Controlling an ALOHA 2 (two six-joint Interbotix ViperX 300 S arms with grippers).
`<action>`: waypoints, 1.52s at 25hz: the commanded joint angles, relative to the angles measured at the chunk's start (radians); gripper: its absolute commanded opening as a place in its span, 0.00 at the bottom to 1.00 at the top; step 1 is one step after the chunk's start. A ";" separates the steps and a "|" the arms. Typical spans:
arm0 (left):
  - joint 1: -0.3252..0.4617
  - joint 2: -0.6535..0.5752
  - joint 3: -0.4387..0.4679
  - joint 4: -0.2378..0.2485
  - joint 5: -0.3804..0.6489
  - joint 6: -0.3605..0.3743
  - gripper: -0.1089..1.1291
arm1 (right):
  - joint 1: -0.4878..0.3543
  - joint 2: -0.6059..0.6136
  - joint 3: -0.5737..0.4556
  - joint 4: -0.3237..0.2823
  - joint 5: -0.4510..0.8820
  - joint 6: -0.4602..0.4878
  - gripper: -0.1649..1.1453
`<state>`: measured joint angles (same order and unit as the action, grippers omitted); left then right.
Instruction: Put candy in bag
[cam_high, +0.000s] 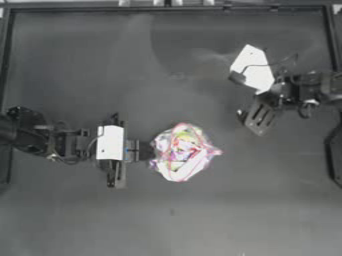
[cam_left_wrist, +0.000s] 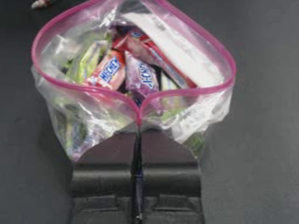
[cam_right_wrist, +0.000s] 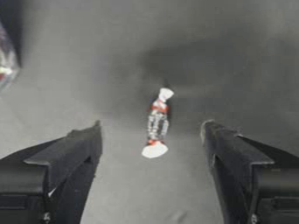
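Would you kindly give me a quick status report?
Left gripper shut on bag rim, mouth open. Right gripper open, straddling candy on table. Nothing in the way.

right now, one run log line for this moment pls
left hand shut on bag rim, mouth open | right hand open, straddling candy on table | candy not yet in bag

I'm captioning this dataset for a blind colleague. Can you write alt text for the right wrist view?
A small red and whitish candy with twisted ends lies on the dark table, between the open jaws of the right gripper, untouched. A sliver of the bag shows at one edge.
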<state>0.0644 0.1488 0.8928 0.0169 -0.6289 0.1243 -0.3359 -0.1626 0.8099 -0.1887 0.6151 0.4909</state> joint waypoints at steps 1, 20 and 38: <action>0.000 -0.020 -0.015 0.003 -0.006 0.002 0.12 | 0.000 0.020 -0.014 -0.002 -0.009 -0.002 0.86; 0.000 -0.018 -0.015 0.005 -0.006 0.003 0.12 | -0.006 0.112 -0.021 -0.006 -0.046 0.000 0.85; 0.000 -0.014 -0.015 0.003 -0.006 0.003 0.12 | -0.006 0.149 -0.006 -0.005 -0.078 -0.002 0.54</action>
<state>0.0644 0.1488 0.8943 0.0184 -0.6289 0.1258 -0.3390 -0.0061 0.8053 -0.1902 0.5354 0.4909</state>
